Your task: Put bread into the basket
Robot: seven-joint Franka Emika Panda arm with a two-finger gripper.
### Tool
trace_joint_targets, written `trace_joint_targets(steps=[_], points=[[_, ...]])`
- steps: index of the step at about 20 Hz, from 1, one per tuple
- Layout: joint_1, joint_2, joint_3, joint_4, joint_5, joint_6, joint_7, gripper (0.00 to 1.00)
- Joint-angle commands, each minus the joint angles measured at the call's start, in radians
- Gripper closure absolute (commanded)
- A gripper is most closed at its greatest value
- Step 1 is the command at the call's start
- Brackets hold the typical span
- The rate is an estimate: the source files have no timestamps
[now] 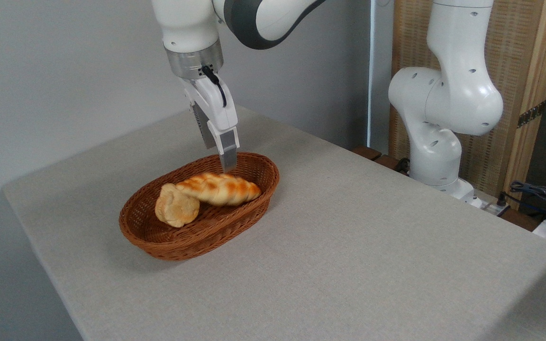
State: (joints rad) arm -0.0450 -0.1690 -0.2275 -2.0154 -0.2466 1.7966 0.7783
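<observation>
We see the bread (220,187) lying inside the basket (168,241), stretched from the middle toward the basket's 2 o'clock end, its left tip resting against a small pale bun (176,205) that sits toward 9 o'clock in the same basket. The gripper (226,163) hangs just above the bread, at about 12 o'clock from it, holding nothing. From this side only one finger shows plainly, so we cannot tell how wide the pincer stands. The basket sits on a table (349,246) covered in grey cloth.
</observation>
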Motion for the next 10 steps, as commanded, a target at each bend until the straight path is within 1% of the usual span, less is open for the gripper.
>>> trace_joint_targets(steps=[1, 5, 7, 9, 10], points=[[0.008, 0.0, -0.003, 0.007, -0.008, 0.01, -0.004, 0.0], [0.013, -0.01, 0.013, 0.01, -0.003, 0.01, 0.003, 0.0], [0.017, -0.014, 0.04, 0.033, 0.033, 0.01, 0.003, 0.0], [0.02, -0.014, 0.048, 0.05, 0.053, 0.01, 0.001, 0.0], [0.02, -0.014, 0.062, 0.061, 0.061, 0.009, -0.002, 0.0]])
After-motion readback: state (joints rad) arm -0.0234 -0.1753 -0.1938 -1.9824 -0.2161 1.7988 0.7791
